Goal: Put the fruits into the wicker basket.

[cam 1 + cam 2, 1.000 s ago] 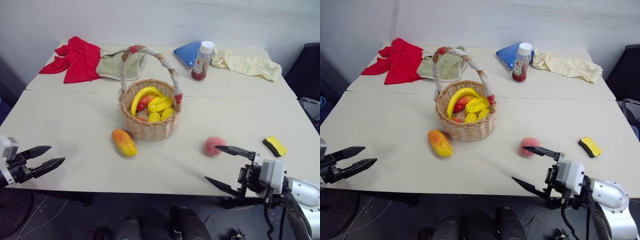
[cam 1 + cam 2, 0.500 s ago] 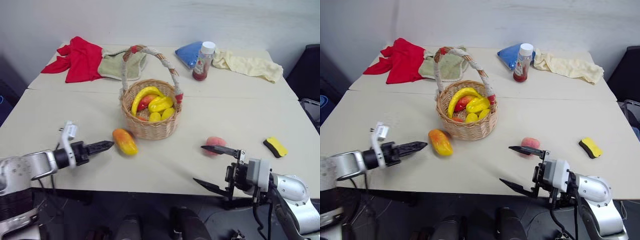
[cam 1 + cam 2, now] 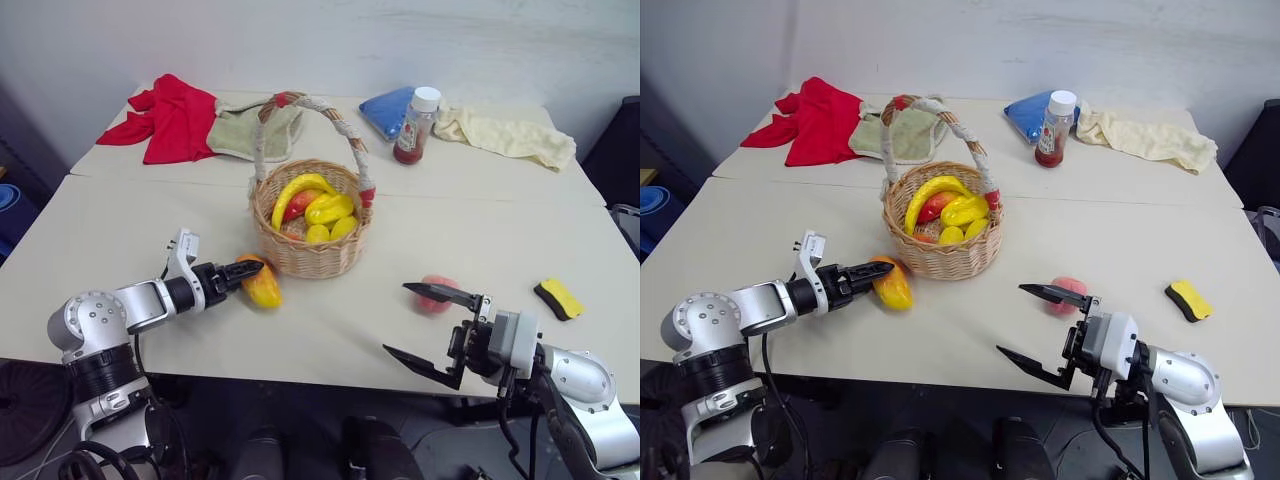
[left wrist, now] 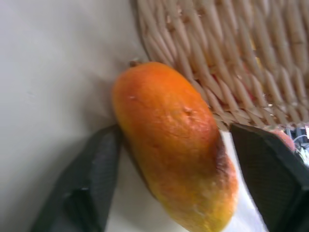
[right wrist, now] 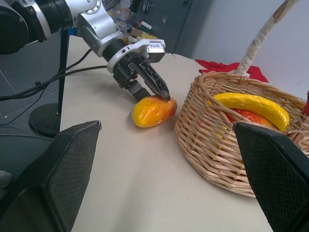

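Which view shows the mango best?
The left wrist view: the mango sits large between the left gripper fingers, beside the wicker basket. The head views show it small on the table; the right wrist view shows it whole, with fingertips at its end.

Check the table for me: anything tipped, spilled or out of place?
Nothing stands out. The wicker basket and bottle stand upright, and nothing is spilled. The mango and peach lie outside the basket, on the table.
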Motion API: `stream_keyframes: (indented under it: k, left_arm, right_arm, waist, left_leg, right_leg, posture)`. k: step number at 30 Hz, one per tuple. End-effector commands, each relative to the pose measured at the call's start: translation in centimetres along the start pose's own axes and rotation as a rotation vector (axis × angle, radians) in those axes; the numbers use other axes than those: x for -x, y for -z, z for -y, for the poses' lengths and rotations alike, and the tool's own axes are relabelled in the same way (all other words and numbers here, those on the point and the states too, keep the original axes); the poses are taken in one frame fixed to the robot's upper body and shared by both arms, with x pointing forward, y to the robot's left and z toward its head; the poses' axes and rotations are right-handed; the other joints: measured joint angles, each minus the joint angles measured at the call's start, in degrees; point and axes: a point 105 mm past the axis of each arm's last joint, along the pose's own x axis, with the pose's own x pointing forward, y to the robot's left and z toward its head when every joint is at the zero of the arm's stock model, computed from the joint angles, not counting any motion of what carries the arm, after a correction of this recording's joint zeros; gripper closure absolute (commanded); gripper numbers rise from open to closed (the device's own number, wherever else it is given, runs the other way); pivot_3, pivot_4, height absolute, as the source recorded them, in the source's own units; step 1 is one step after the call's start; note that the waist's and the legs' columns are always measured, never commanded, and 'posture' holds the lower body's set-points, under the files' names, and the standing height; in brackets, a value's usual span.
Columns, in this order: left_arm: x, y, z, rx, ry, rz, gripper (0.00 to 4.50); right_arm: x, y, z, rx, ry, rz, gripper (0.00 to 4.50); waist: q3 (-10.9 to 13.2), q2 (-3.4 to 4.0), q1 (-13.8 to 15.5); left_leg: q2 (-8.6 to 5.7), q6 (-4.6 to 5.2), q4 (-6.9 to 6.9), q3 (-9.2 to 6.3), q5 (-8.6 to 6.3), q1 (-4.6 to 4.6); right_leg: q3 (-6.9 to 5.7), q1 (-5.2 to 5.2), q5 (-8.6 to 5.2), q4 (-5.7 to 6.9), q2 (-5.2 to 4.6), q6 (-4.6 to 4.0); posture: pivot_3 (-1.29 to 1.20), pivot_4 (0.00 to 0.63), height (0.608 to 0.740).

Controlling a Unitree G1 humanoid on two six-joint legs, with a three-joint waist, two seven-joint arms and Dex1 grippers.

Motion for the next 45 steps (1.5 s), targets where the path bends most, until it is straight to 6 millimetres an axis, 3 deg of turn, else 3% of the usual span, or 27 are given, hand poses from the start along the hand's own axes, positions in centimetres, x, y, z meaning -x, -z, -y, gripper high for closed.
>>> stream_keyframes:
  k: [1, 4, 7, 8, 10, 13, 16, 21, 24, 27, 32, 34, 40, 43, 45]
  left_arm:
    - [-0.2, 1.7, -1.6, 0.013, -0.071, -0.074, 2.05]
    - [1.0, 1.2, -1.5, -0.004, -0.04, -0.046, 2.25]
    - [3.7, -0.1, -1.6, -0.09, -0.032, -0.028, 2.25]
    - [5.0, -1.6, -1.2, -0.161, -0.012, 0.03, 2.25]
    - [7.5, -4.5, 2.2, -0.396, 0.155, 0.175, 2.25]
    - [9.1, -4.9, 7.5, -0.75, 0.428, 0.238, 2.25]
    - [7.9, -6.0, 9.9, -0.986, 0.489, 0.281, 2.25]
    - [4.0, -8.3, 12.7, -1.059, 0.533, 0.391, 2.25]
    - [0.9, -9.3, 12.6, -1.045, 0.464, 0.433, 2.25]
    - [-0.9, -10.2, 11.7, -0.992, 0.392, 0.453, 2.25]
    - [-0.7, -9.6, 12.5, -1.005, 0.467, 0.43, 0.68]
    - [0.0, -9.7, 12.1, -1.071, 0.45, 0.436, 0.05]
    - [5.3, -9.1, 10.3, -1.212, 0.519, 0.366, 0.02]
    - [8.2, -7.9, 8.0, -1.241, 0.499, 0.235, 0.02]
    - [9.9, -6.8, 6.1, -1.223, 0.465, 0.135, 0.02]
  right_arm:
    - [-0.4, -1.1, -0.2, 0.022, 0.008, 0.033, 0.0]
    - [-0.4, -1.4, -0.3, -0.007, 0.026, 0.043, 0.0]
    - [-0.7, -2.2, 0.2, 0.001, 0.056, 0.052, 0.0]
    - [-0.7, -2.5, 0.6, -0.01, 0.097, 0.063, 0.0]
    - [-0.7, -2.7, 1.4, -0.047, 0.182, 0.084, 0.0]
    - [-0.2, -3.3, 3.0, -0.098, 0.333, 0.141, 0.0]
    - [0.0, -3.6, 4.4, -0.138, 0.453, 0.184, 0.0]
    - [-0.9, -3.3, 4.2, -0.162, 0.46, 0.181, 0.0]
    - [-1.3, -3.2, 3.5, -0.179, 0.449, 0.174, 0.0]
    - [-1.3, -3.1, 3.0, -0.198, 0.449, 0.156, 0.0]
    - [-0.6, -2.7, 3.4, -0.224, 0.523, 0.136, 0.0]
    - [0.3, -2.8, 4.2, -0.188, 0.587, 0.118, 0.0]
    - [4.1, -0.5, 4.9, -0.252, 0.714, -0.108, 0.0]
    - [6.8, 1.3, 4.2, -0.327, 0.75, -0.292, 0.0]
    - [8.3, 1.0, 3.2, -0.339, 0.694, -0.319, 0.0]
  waist:
    - [-0.01, 0.01, 0.09]
    - [-0.01, 0.02, 0.09]
    - [-0.04, 0.01, -1.11]
    - [-0.04, 0.01, -1.47]
    - [-0.02, -0.02, -1.88]
    - [0.0, -0.04, -1.27]
    - [0.0, 0.14, -0.23]
    - [0.03, 0.16, 0.43]
    - [0.03, 0.15, 0.32]
    - [0.04, 0.15, -0.3]
    - [0.08, 0.06, -1.19]
    - [0.08, 0.06, -1.19]
    - [0.08, 0.07, -1.25]
    - [0.08, 0.07, -1.19]
    - [0.09, 0.08, -1.09]
  left_leg:
    - [0.0, 0.0, 0.01, 0.0, 0.0, 0.0]
    - [0.04, -0.01, 0.01, 0.0, -0.01, 0.0]
    - [0.13, -0.13, 0.0, 0.01, -0.09, 0.0]
    - [0.17, -0.17, -0.01, 0.0, -0.11, 0.01]
    - [0.21, -0.24, -0.06, -0.01, -0.13, 0.0]
    - [0.32, -0.41, -0.09, -0.13, -0.08, -0.16]
    - [0.23, -0.32, -0.09, -0.15, -0.08, -0.17]
    - [0.03, 0.07, -0.07, -0.02, 0.05, -0.26]
    - [-0.02, 0.18, -0.07, 0.06, -0.02, -0.29]
    - [-0.2, 0.19, -0.07, 0.17, -0.03, -0.35]
    - [0.02, 0.16, -0.07, 0.15, -0.04, -0.37]
    - [0.02, 0.15, -0.07, 0.17, -0.04, -0.31]
    - [0.09, 0.08, -0.09, 0.2, -0.07, -0.27]
    - [0.17, 0.05, -0.15, 0.18, -0.09, -0.27]
    - [0.19, 0.05, -0.17, 0.16, -0.09, -0.26]
  right_leg:
    - [0.0, 0.0, 0.0, 0.0, -0.01, 0.0]
    - [0.02, 0.0, 0.0, -0.02, -0.04, 0.0]
    - [-0.02, -0.02, -0.07, 0.0, 0.01, -0.13]
    - [-0.04, -0.04, -0.11, 0.02, 0.03, -0.19]
    - [-0.04, -0.17, -0.17, 0.12, 0.08, -0.3]
    - [-0.14, -0.37, -0.27, 0.23, 0.07, -0.47]
    - [-0.17, -0.27, -0.3, 0.11, -0.15, -0.54]
    - [-0.09, -0.16, -0.05, -0.17, -0.18, -0.28]
    - [-0.02, -0.18, 0.05, -0.19, 0.13, -0.09]
    - [0.05, -0.29, 0.06, -0.2, 0.24, -0.02]
    - [0.02, -0.33, 0.04, -0.19, 0.21, 0.0]
    - [0.01, -0.32, 0.03, -0.15, 0.22, -0.01]
    - [0.05, -0.31, -0.01, -0.14, 0.19, -0.1]
    - [0.04, -0.33, -0.08, -0.14, 0.15, -0.2]
    - [0.02, -0.33, -0.12, -0.15, 0.15, -0.24]
  posture:
    - [0.0, 0.15, 0.74]
    - [0.0, 0.15, 0.74]
    - [0.0, 0.15, 0.74]
    - [0.0, 0.15, 0.74]
    - [0.0, 0.15, 0.74]
    - [0.0, 0.15, 0.74]
    - [0.0, 0.15, 0.74]
    - [0.0, 0.15, 0.74]
    - [0.0, 0.15, 0.74]
    - [0.0, 0.15, 0.74]
    - [0.0, 0.15, 0.74]
    - [0.0, 0.15, 0.74]
    - [0.0, 0.15, 0.74]
    - [0.0, 0.15, 0.74]
    - [0.0, 0.15, 0.74]
